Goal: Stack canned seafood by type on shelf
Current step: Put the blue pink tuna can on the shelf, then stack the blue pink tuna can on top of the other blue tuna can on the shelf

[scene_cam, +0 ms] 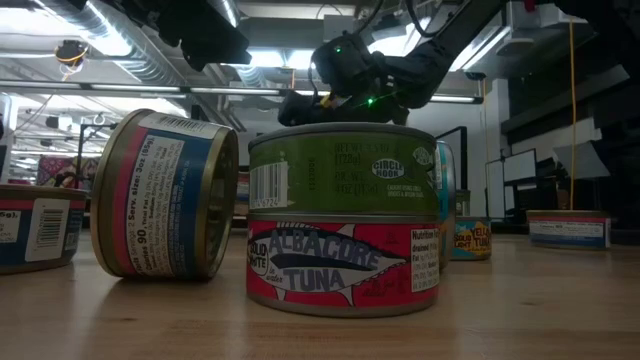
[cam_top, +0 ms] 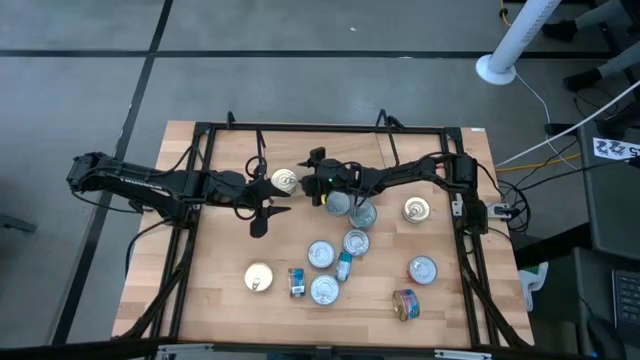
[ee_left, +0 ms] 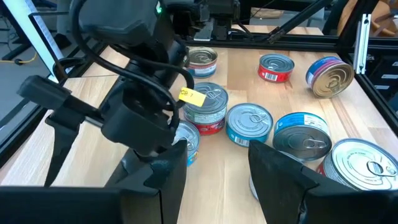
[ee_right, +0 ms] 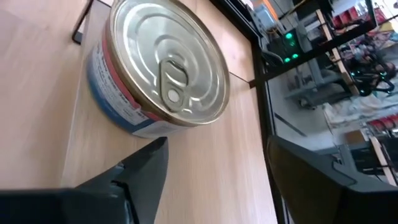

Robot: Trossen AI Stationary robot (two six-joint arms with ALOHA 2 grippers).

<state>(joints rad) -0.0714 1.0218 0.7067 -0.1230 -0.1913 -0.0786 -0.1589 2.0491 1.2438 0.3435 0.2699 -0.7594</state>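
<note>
Several small round tins lie over the tabletop (cam_top: 220, 300). A gold-lidded tin (cam_top: 285, 181) with a blue and red label stands upright on its base toward the far side, also large in the right wrist view (ee_right: 165, 62). My right gripper (cam_top: 306, 180) (ee_right: 217, 168) is open just to the right of that tin, fingers apart and short of it. My left gripper (cam_top: 266, 214) (ee_left: 214, 180) is open on the near side of that tin, touching nothing. In the low view, a green tin (scene_cam: 343, 165) sits on a red tuna tin (scene_cam: 343, 265). I cannot make out the shelf.
A cluster of tins (cam_top: 340, 250) fills the middle and the near right of the table; some lie on their sides (cam_top: 406, 304) (scene_cam: 165, 195). A gold-lidded tin (cam_top: 259, 278) stands near-left. Black rails (cam_top: 470, 250) frame the table. The right arm (ee_left: 143, 93) crosses the left wrist view.
</note>
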